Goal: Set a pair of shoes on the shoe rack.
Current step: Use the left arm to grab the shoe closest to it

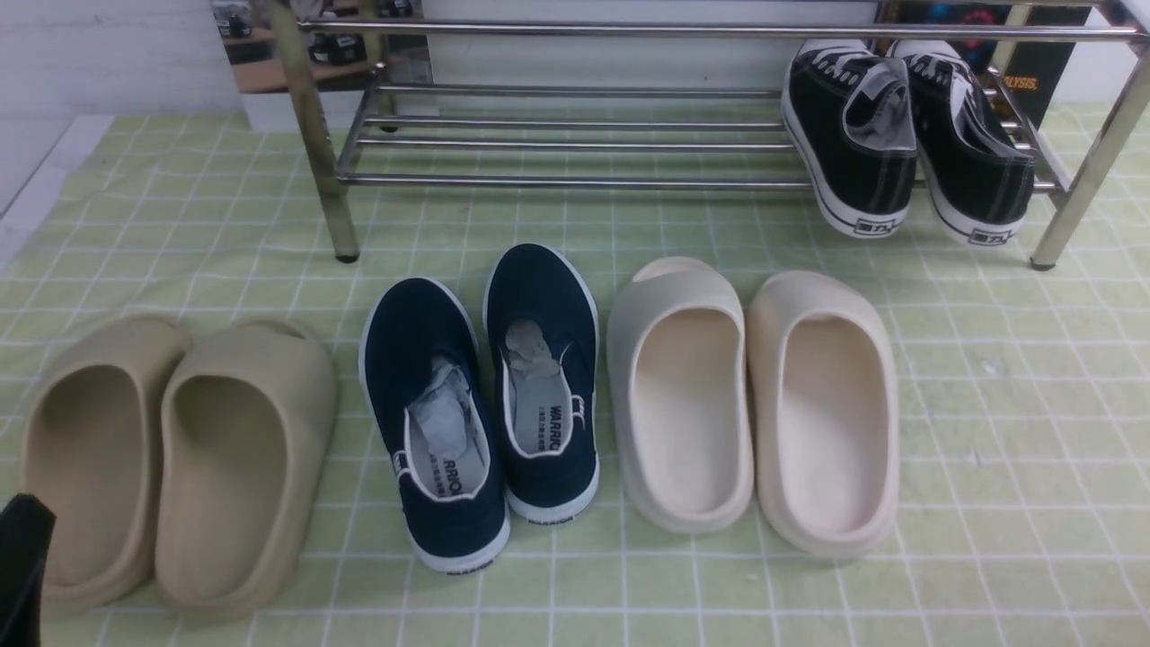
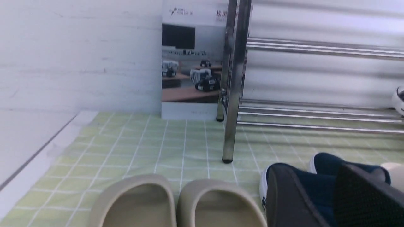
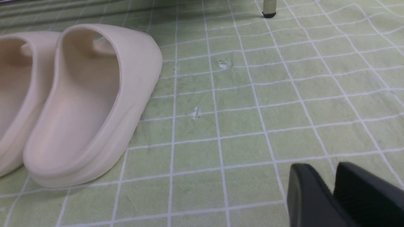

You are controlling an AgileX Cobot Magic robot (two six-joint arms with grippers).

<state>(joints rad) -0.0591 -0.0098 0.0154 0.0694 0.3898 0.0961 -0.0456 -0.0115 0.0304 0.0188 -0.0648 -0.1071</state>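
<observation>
1. Navy canvas, the pair of shoes (image 1: 481, 404) is sitting side by side on the bench in front of the shoe rack (image 1: 575, 180), ungrasped; the pick-up is not yet beginning.
2. The left hand (image 2: 312, 176) is hanging released and empty.
3. The right hand (image 3: 322, 173) is gripping nothing; it is partly open.
4. Next, I judge, each hand is needing to grasp one shoe.
5. The shoe rack is carrying only black sneakers (image 1: 862, 153) at its right end.

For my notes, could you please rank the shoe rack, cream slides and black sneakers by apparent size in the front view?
1. shoe rack
2. cream slides
3. black sneakers, though they sit farther from the camera, so their true size is unsure.
</observation>
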